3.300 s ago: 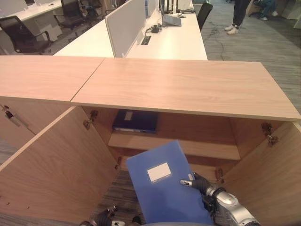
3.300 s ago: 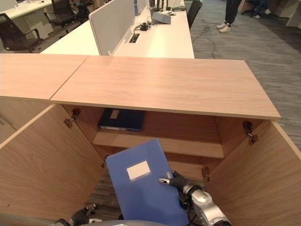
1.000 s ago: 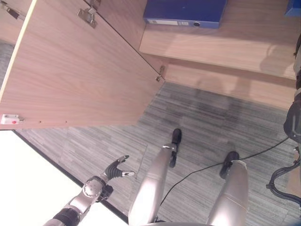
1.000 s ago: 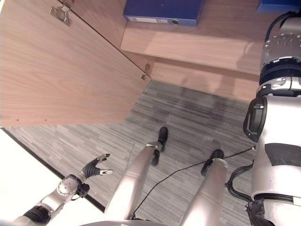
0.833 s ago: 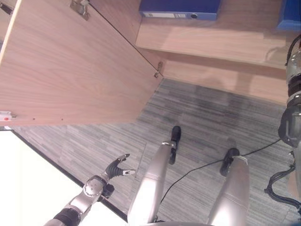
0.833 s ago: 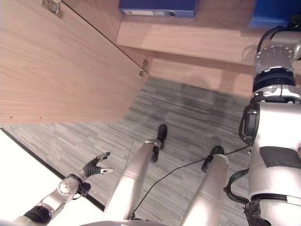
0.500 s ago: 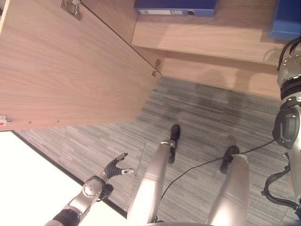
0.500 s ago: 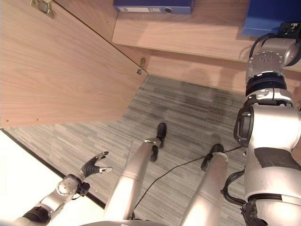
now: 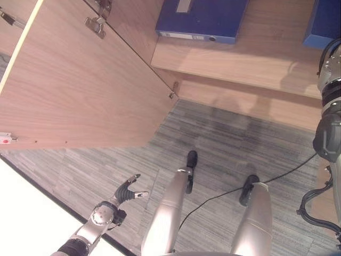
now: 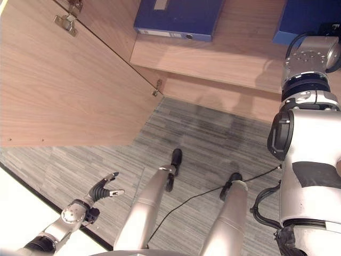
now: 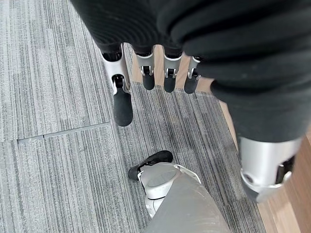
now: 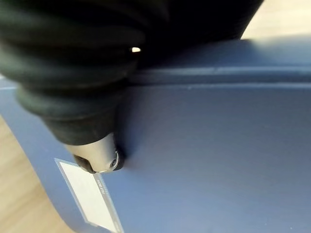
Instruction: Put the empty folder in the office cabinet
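Note:
The blue folder (image 10: 306, 18) is over the right end of the cabinet shelf (image 10: 240, 53), cut off by the picture's top edge. My right arm reaches up to it. In the right wrist view my right hand (image 12: 99, 154) has its thumb pressed on the folder's blue face (image 12: 209, 160) beside a white label (image 12: 90, 194), and the fingers are hidden behind it. My left hand (image 9: 125, 190) hangs low at the lower left over the carpet, with straight, spread fingers (image 11: 122, 97) holding nothing.
A second blue folder (image 9: 201, 18) lies flat on the left part of the same shelf. The cabinet's left door (image 9: 80, 90) stands wide open. Grey striped carpet (image 9: 224, 133) lies below the shelf.
The folder has gone from in front of the cabinet onto the shelf's right end. The camera has dipped and then tilted slightly up. The left hand has moved a short way.

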`<state>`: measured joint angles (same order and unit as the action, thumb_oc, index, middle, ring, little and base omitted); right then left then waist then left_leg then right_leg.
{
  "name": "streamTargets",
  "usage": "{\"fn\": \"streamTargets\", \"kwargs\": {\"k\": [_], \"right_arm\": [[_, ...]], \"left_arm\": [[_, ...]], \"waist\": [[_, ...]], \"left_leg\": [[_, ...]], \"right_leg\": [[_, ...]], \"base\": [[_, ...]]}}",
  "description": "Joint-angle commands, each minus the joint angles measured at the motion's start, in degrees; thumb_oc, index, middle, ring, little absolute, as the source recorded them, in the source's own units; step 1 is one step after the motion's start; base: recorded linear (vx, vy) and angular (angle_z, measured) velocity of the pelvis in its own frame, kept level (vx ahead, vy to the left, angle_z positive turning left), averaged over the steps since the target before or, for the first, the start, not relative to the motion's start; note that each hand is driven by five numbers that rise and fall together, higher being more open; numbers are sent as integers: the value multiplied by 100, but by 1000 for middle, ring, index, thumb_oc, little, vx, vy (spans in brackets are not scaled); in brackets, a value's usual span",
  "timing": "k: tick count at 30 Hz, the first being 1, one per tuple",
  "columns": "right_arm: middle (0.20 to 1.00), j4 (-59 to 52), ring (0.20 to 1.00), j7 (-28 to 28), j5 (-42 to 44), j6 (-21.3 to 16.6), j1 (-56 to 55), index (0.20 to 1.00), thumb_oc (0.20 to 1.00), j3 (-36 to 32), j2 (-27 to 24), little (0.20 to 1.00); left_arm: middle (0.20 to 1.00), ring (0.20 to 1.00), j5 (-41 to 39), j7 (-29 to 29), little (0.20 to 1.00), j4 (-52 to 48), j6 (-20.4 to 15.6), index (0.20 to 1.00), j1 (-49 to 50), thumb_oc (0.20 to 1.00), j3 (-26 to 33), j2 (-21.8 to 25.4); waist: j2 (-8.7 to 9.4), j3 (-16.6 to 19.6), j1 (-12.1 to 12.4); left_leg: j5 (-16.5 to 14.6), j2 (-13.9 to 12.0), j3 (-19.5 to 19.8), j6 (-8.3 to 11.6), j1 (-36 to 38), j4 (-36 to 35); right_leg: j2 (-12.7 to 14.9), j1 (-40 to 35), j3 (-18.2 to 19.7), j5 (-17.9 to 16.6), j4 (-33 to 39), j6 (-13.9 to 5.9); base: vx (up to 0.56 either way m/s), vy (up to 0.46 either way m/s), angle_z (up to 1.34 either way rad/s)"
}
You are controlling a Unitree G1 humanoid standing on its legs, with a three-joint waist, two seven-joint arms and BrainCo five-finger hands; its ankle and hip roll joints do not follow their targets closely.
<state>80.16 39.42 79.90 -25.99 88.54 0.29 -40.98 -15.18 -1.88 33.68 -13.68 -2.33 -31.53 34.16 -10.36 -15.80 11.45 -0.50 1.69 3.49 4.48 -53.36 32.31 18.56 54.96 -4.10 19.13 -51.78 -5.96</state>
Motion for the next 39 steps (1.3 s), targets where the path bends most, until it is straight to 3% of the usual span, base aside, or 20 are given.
{"fn": "streamTargets", "kwargs": {"k": [1,9,21,22,23,39], "right_arm": [[200,-106,200,-7,-399,175,616,200,200,546,-698,200],[200,300,200,129,-481,564,785,200,200,853,-792,200],[200,516,200,335,-478,640,484,200,200,729,-612,200],[395,497,395,345,-462,627,453,395,395,700,-577,395],[1000,465,1000,344,-442,636,437,1000,1000,698,-522,1000],[1000,449,1000,398,-207,492,318,1000,1000,519,-452,1000]], "left_arm": [[1000,1000,95,-123,1000,294,-25,1000,-92,1000,18,208],[1000,1000,96,-173,1000,302,2,1000,-10,1000,-14,211],[1000,1000,-4,-300,1000,276,42,1000,-62,1000,-56,53],[1000,1000,-11,-304,1000,268,43,1000,-64,1000,-60,59],[1000,1000,0,-306,1000,277,45,1000,-72,1000,-69,45],[1000,1000,-98,-332,1000,400,70,1000,-185,1000,-95,-68]], "waist": [[-50,16,80],[-32,43,99],[-55,-63,68],[-60,-70,67],[-58,-76,69],[-72,-151,64]], "left_leg": [[-1092,-93,280,108,420,59],[-1027,-100,262,103,464,-92],[-992,-109,261,80,431,-116],[-978,-112,260,79,423,-124],[-962,-108,258,81,422,-153],[-895,-65,260,72,540,-311]], "right_leg": [[-177,-601,-51,307,250,-128],[-137,-628,-83,291,298,-122],[-175,-592,-74,290,298,-104],[-172,-571,-78,276,286,-114],[-167,-566,-77,265,296,-119],[-178,-658,-71,223,385,-116]], "base": [[18,-7,4],[0,0,0],[0,0,0],[0,0,0],[0,0,0],[0,0,0]]}}
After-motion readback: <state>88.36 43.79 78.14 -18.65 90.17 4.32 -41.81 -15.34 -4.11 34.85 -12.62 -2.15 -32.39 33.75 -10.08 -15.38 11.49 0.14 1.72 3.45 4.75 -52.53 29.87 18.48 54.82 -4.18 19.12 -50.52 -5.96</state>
